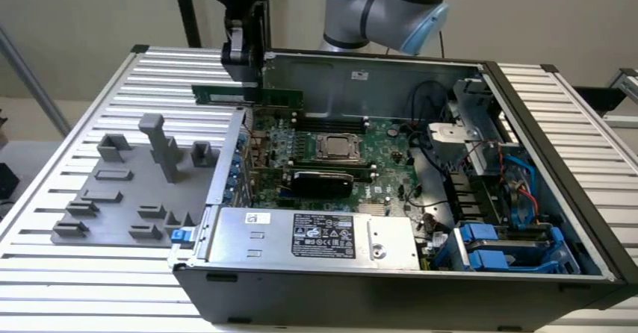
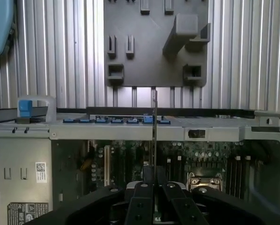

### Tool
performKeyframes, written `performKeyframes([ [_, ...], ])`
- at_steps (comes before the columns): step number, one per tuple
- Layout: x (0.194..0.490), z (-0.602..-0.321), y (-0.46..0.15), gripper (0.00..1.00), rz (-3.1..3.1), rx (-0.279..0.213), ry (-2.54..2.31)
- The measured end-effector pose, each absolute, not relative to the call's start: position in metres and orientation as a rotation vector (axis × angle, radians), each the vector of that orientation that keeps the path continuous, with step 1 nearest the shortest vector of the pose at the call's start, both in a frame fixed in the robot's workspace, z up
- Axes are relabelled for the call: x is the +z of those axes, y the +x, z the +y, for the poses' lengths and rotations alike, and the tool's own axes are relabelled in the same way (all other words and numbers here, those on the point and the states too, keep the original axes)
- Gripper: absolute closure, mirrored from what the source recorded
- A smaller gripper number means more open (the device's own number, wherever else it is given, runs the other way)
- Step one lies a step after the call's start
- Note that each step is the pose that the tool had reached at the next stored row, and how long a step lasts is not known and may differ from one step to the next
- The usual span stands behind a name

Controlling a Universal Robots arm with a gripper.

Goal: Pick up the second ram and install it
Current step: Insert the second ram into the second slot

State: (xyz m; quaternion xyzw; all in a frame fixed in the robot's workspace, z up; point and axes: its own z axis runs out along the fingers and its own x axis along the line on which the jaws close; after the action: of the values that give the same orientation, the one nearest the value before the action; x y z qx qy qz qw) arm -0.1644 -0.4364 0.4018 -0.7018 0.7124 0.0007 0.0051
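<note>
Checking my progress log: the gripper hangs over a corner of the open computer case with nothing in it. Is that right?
Not empty. The gripper does hang over a corner of the open computer case, but it is shut on the green RAM stick, held level in the air, as the exterior view shows.

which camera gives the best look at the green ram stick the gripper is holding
The exterior view: the second ram shows broadside, its full green length visible, clamped in the gripper. The wrist view shows the second ram edge-on, a thin line running out from the gripper.
</note>
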Motion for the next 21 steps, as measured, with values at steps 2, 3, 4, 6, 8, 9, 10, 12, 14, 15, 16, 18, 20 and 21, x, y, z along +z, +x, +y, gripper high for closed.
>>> performKeyframes([
  [2, 0.401, -0.433, -0.157, 1.00, 2.231, 0.001, -2.198],
  [3, 0.400, -0.431, -0.154, 1.00, 2.232, 0.000, -2.198],
  [4, 0.400, -0.429, -0.151, 1.00, 2.232, -0.001, -2.199],
  [6, 0.398, -0.425, -0.144, 1.00, 2.233, -0.003, -2.200],
  [8, 0.397, -0.421, -0.137, 1.00, 2.234, -0.005, -2.201],
  [9, 0.395, -0.419, -0.133, 1.00, 2.234, -0.005, -2.201],
  [10, 0.394, -0.416, -0.129, 1.00, 2.234, -0.005, -2.201],
  [12, 0.391, -0.413, -0.119, 1.00, 2.234, -0.005, -2.201],
  [14, 0.388, -0.410, -0.110, 1.00, 2.234, -0.005, -2.201],
  [15, 0.386, -0.408, -0.106, 1.00, 2.234, -0.005, -2.201],
  [16, 0.384, -0.407, -0.101, 1.00, 2.234, -0.005, -2.201],
  [18, 0.380, -0.405, -0.092, 1.00, 2.234, -0.005, -2.201],
  [20, 0.377, -0.403, -0.083, 1.00, 2.234, -0.005, -2.201],
  [21, 0.375, -0.401, -0.078, 1.00, 2.234, -0.005, -2.201],
])
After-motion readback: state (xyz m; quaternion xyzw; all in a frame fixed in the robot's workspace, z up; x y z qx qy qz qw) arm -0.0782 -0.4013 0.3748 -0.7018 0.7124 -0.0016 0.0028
